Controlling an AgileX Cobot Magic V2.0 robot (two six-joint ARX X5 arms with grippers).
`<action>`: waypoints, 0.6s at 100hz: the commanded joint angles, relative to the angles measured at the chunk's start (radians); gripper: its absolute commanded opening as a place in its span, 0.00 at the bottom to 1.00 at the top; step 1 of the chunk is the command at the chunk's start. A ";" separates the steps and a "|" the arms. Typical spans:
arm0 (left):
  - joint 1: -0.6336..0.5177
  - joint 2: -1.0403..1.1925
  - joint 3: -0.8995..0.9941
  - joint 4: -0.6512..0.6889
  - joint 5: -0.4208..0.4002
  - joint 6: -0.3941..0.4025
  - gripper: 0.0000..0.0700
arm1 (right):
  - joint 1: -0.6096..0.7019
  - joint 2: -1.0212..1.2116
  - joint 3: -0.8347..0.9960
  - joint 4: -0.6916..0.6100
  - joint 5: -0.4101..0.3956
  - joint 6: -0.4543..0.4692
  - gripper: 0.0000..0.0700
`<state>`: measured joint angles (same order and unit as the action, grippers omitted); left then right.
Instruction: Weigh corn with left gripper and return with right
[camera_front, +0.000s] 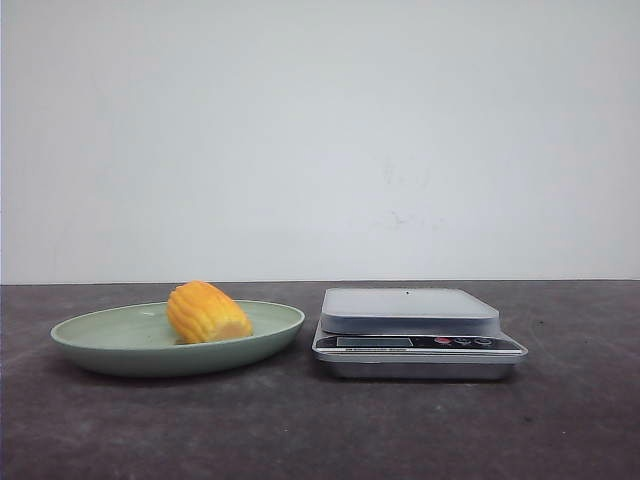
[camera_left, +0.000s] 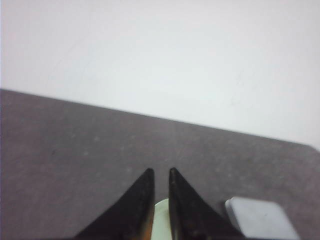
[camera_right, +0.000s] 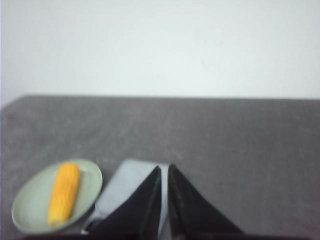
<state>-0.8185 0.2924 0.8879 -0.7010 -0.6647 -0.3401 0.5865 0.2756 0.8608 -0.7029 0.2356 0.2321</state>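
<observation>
A dark worktop (camera_front: 300, 430) carries a pale green plate (camera_front: 100, 345) on the left and, just beside it, a scale (camera_front: 410, 312) on the right. The corn (camera_front: 205, 312) lies on its side on the plate. It looks light, stiff and ribbed, best gripped across its middle. The left hand (camera_left: 161, 171) and right hand (camera_right: 164, 167) are both clenched, holding nothing.

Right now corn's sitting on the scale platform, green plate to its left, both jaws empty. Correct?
Not quite. The corn lies on the green plate, not the scale, whose platform is bare; the front view shows it. The plate is left of the scale, and both jaws hold nothing.
</observation>
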 joint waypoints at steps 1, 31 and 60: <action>-0.008 0.003 0.007 0.018 0.003 0.013 0.02 | 0.006 0.004 0.003 0.024 -0.002 0.020 0.02; -0.007 0.003 0.007 0.014 0.003 0.014 0.04 | 0.006 0.003 0.003 0.022 0.000 0.018 0.02; -0.008 0.003 0.007 0.014 0.003 0.014 0.04 | 0.006 0.003 0.003 0.022 0.000 0.018 0.02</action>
<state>-0.8185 0.2928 0.8879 -0.6994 -0.6628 -0.3386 0.5873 0.2764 0.8585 -0.6922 0.2363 0.2401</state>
